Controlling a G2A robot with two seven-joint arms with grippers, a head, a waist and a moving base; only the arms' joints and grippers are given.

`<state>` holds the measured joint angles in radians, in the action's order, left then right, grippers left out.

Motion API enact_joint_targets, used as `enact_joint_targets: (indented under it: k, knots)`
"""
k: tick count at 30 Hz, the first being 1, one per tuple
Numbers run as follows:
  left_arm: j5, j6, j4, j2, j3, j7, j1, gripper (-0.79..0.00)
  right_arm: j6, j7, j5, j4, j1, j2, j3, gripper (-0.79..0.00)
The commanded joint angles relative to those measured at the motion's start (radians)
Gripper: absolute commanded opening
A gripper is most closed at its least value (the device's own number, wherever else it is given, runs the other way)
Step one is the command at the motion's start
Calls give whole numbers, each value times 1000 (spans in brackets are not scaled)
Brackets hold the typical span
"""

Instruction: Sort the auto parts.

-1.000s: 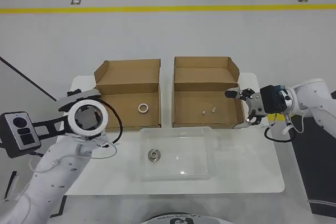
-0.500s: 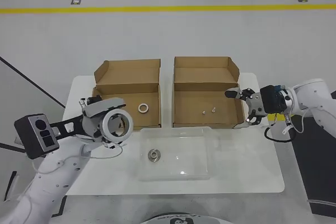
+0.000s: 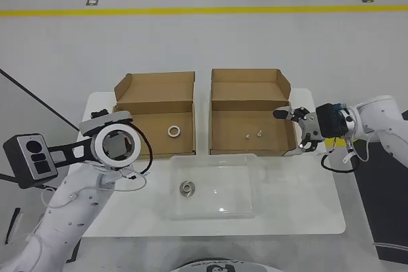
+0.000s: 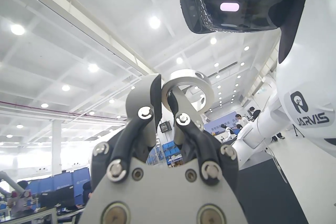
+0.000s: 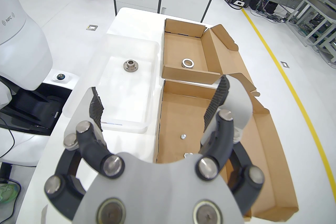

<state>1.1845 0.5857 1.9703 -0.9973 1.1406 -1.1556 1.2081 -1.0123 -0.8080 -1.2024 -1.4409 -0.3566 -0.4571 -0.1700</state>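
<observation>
The left arm has swung back leftward, its left gripper (image 4: pixel 163 95) pinching aloft a shiny silver ring (image 4: pixel 189 78) with 2 side holes, seen in its wrist view, while the right gripper (image 3: pixel 289 132) gapes wide beside the right box (image 3: pixel 245 102).

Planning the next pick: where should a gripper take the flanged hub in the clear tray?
Probably from straight above, closing on the raised centre boss of the hub. It lies flange-down in the tray, so the low rim offers little to pinch while the boss stands up.
</observation>
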Motion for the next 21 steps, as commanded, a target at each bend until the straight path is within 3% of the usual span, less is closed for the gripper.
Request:
enact_joint_targets:
  k: [1,21]
  knots:
    - [0,0,0,0,0,0,0,-785,0,0,0,0,0,0,0,0]
    - [-7,-14,2,-1,1,27,4,-785,0,0,0,0,0,0,0,0]
